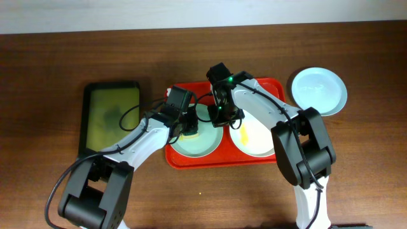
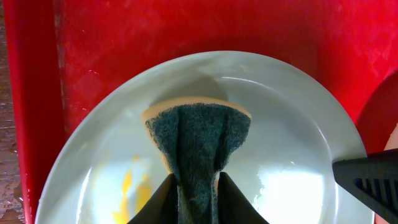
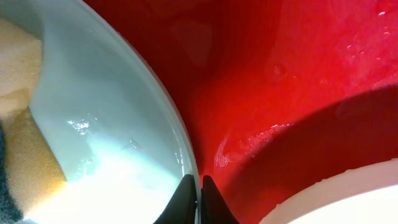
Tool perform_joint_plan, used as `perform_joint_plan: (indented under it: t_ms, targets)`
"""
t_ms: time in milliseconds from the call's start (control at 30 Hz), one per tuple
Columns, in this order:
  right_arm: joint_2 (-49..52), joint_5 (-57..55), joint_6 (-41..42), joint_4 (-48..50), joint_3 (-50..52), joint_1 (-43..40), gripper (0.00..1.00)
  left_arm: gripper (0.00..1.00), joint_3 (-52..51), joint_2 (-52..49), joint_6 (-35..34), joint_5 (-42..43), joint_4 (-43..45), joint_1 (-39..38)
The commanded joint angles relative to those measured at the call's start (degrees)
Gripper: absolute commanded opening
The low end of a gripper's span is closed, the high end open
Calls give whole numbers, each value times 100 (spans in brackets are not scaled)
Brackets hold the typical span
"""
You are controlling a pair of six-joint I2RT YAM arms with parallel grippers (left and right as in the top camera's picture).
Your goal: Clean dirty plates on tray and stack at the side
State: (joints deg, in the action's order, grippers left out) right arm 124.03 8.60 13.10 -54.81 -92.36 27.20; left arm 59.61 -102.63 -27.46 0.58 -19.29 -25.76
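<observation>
My left tool (image 2: 196, 200) is clenched on a yellow foam sponge (image 2: 198, 140) with a dark green scouring face. Its two fingers (image 2: 163, 202) pinch the pad's middle so that it folds and fans out ahead of them. The sponge lies against the bowl of a pale mint-blue round plate (image 2: 292, 118), and a yellow smear (image 2: 127, 183) sits just left of my fingers.

My right tool (image 3: 199, 198) is closed thin on that same plate's rim, with one fingertip inside the rim and the other outside, over red plastic. In the left wrist view one of its black fingers (image 2: 367, 177) shows at the plate's right edge.

The mint-blue plate lies in the left half of the large red rectangular plastic tray (image 1: 216, 163). A white round plate (image 1: 257, 143), streaked yellow, lies in the right half. A second mint-blue plate (image 1: 319, 90) sits on the brown wooden counter (image 1: 51, 76) just right of the red tray, apart from it. A black-rimmed olive-green tray (image 1: 111, 117) rests to the left.

My left arm reaches in bent from the lower left. My right arm arches over the white plate and folds back, wrist pointing down at the gripped rim.
</observation>
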Motion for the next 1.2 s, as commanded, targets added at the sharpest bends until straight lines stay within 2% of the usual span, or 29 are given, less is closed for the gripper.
perform_joint_plan:
  t_ms: [0,133,233,333,500,567,600,700,733,833,867,933,1100,1167]
  targets:
    - [-72,-155,-42,17,-44,17,4,20,79,138,9,-39,-33,-9]
    - [-72,-155,-42,17,-44,17,4,13,26,129,9,9,-31,-11]
    - [-72,-155,-39,17,-44,17,4,12,11,120,7,66,-22,-50]
    - [-72,-155,-42,17,-44,17,4,6,9,94,7,66,11,-50]
    - [-72,-155,-42,17,-44,17,4,7,9,-179,7,72,17,-52]
    - [-72,-155,-42,20,-44,17,4,15,9,-284,9,70,20,-50]
    - [-72,-155,-42,20,-44,17,4,28,9,-293,9,68,35,-50]
    - [-72,-155,-42,31,-44,17,4,31,11,-293,9,68,76,-50]
    - [-72,-155,-42,35,-44,17,4,29,11,-293,9,68,76,-48]
    - [-72,-155,-42,42,-44,17,4,8,11,-293,9,70,79,-46]
    - [-72,-155,-42,42,-44,17,4,4,11,-293,9,68,79,-46]
    - [-72,-155,-42,42,-44,17,4,0,24,-289,11,68,74,-46]
    - [-72,-155,-42,59,-44,17,4,0,136,-188,9,90,-83,-50]
    - [-72,-155,-42,61,-44,17,4,0,173,-111,7,391,-63,-63]
